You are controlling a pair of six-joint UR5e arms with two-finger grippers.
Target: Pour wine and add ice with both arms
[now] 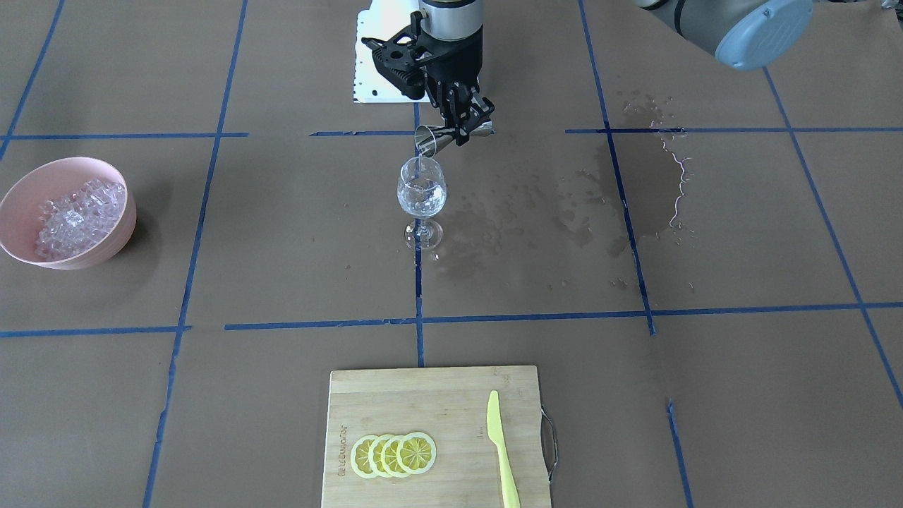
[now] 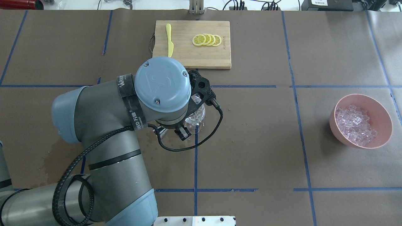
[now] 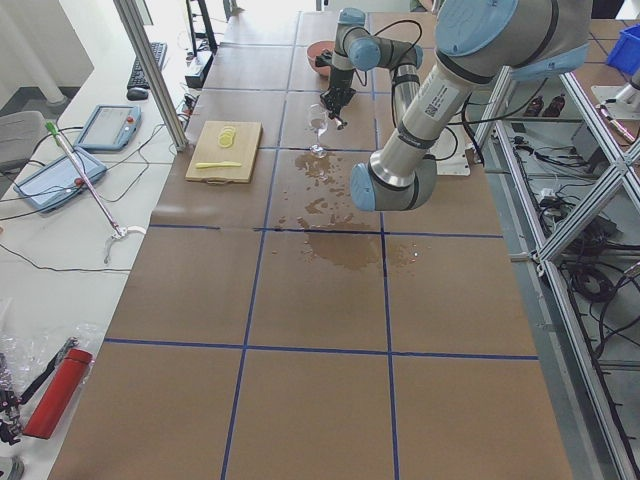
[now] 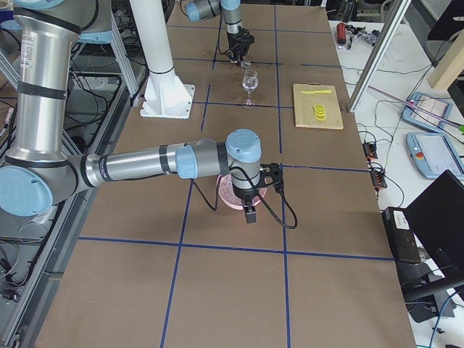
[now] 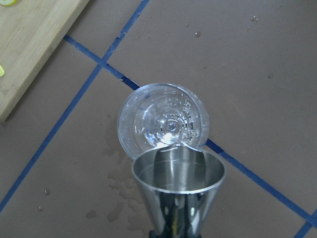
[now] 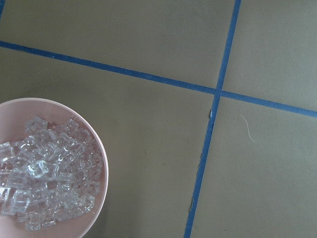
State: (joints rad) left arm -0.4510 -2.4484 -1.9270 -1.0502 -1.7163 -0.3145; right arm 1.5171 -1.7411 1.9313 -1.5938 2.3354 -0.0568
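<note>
My left gripper [image 1: 462,131] was clamped hard on the narrow waist of a steel jigger [image 1: 429,139], jaws pressed against it from both sides; the jigger lay tipped almost onto its side, its open mouth just above the rim of the wine glass [image 1: 423,176]; a thin thread of clear liquid ran from its lip into the glass, and the wine [image 1: 421,204] sat in the glass; in my left wrist view the jigger's rim overlapped the near edge of the glass's mouth; the glass stood upright on a blue tape line near the middle of the table [image 1: 282,247], with dark wet patches [image 1: 635,190] on the brown paper beside it; the ice [image 1: 77,215] lay heaped in a pink bowl [image 1: 118,238], well apart from the glass, on my right; my right gripper [image 4: 250,215] hung near that bowl, seen only from the side, so I could not tell how its jaws stood; four overlapping lemon slices [image 1: 394,455] and a yellow-green knife [image 1: 501,451] lay on a wooden cutting board [image 1: 437,402].
</note>
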